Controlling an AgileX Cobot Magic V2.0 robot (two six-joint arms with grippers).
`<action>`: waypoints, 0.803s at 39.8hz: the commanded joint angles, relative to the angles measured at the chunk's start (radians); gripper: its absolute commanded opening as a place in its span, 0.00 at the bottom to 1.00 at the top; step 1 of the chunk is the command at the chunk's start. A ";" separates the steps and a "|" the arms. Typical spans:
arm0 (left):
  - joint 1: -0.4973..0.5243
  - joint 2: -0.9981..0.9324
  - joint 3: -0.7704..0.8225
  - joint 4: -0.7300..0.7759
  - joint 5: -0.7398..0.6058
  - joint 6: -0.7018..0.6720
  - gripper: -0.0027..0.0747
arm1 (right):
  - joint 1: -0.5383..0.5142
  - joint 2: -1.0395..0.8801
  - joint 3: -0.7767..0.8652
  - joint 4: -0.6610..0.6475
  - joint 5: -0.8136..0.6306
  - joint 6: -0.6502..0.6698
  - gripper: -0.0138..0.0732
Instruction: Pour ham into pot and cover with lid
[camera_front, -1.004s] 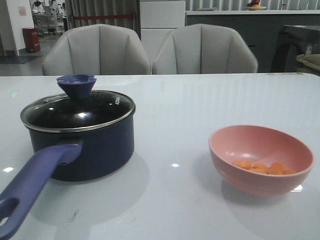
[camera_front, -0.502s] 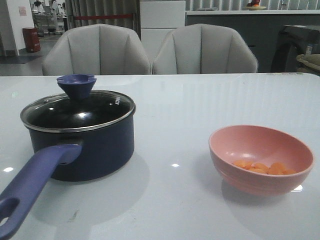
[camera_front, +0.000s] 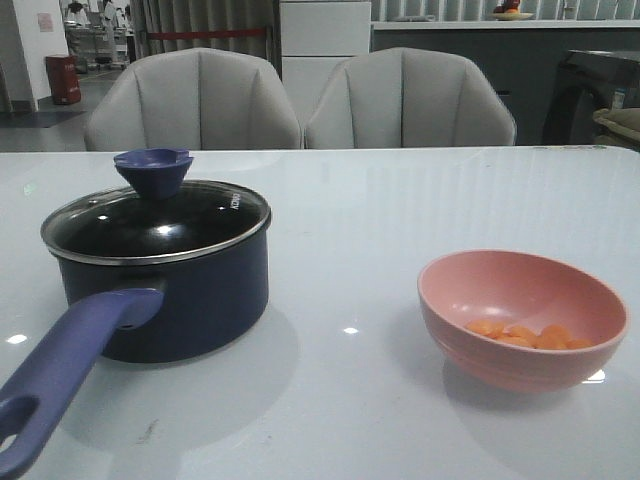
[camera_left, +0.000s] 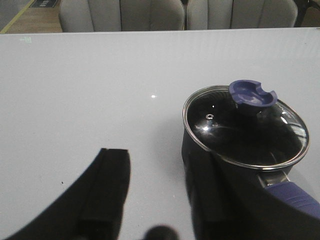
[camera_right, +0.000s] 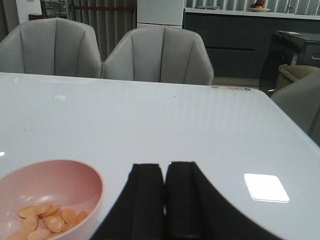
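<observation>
Ham (camera_front: 525, 335) lay in the pink bowl (camera_front: 522, 318) near the bench's (camera_front: 360, 220) right edge, unchanged from a second earlier; the lid (camera_front: 156, 222) still capped the pot (camera_front: 165, 290) (nothing begun). Left claw (camera_left: 155, 195) stood spread, right claw (camera_right: 164, 197) pressed together.

The dark navy pot (camera_front: 175, 290) stands upright, its purple-blue handle (camera_front: 65, 365) reaching toward the camera. The glass lid (camera_front: 155, 222) sits closed on it. Orange-pink ham (camera_front: 525, 335) pieces lie right of the pot, well apart.
</observation>
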 joint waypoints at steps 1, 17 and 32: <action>-0.006 0.016 -0.037 -0.003 -0.089 -0.001 0.69 | -0.005 -0.020 0.011 -0.005 -0.077 -0.001 0.33; -0.006 0.020 -0.040 -0.032 -0.140 -0.003 0.73 | -0.005 -0.020 0.011 -0.005 -0.077 -0.001 0.33; -0.006 0.255 -0.295 -0.033 0.094 -0.003 0.90 | -0.005 -0.020 0.011 -0.005 -0.077 -0.001 0.33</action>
